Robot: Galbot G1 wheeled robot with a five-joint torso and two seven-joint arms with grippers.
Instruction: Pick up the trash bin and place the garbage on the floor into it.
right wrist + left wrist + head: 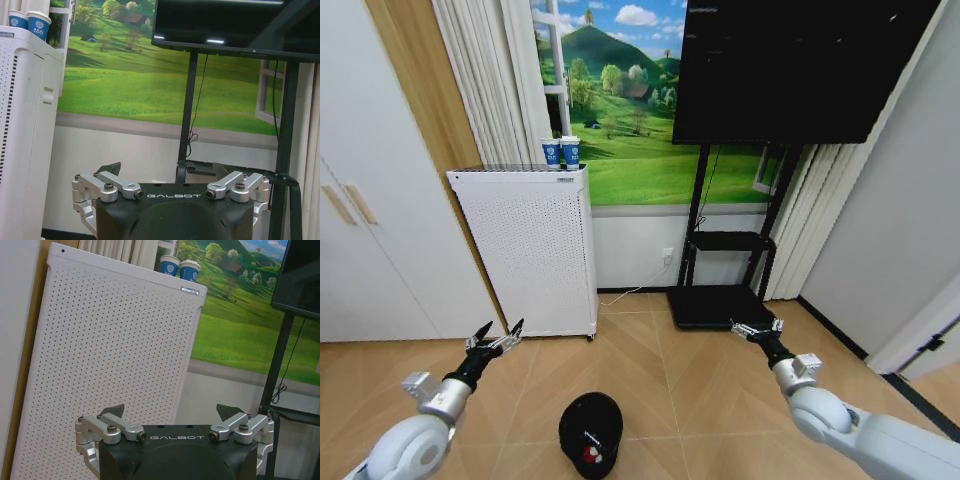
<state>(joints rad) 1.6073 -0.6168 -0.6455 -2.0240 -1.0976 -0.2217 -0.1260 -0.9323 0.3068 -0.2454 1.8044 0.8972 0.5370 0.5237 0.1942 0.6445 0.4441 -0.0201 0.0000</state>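
The trash bin (pixel 590 428) is a small black round basket standing on the herringbone wood floor (pixel 680 400), low in the head view and between my two arms. A small red-and-white bit of garbage (pixel 592 456) shows at its near side; I cannot tell whether it lies inside the bin or against it. My left gripper (pixel 498 338) (pixel 172 412) hangs open above the floor, up and to the left of the bin, facing the white cabinet. My right gripper (pixel 757 326) (pixel 170 170) is open too, off to the right of the bin, facing the TV stand. Neither holds anything.
A tall white perforated cabinet (pixel 530 250) stands against the wall ahead on the left, with two blue paper cups (pixel 561 152) on top. A black TV (pixel 790 70) on a black stand (pixel 720 305) stands ahead on the right. White cupboard doors (pixel 370 200) line the left side.
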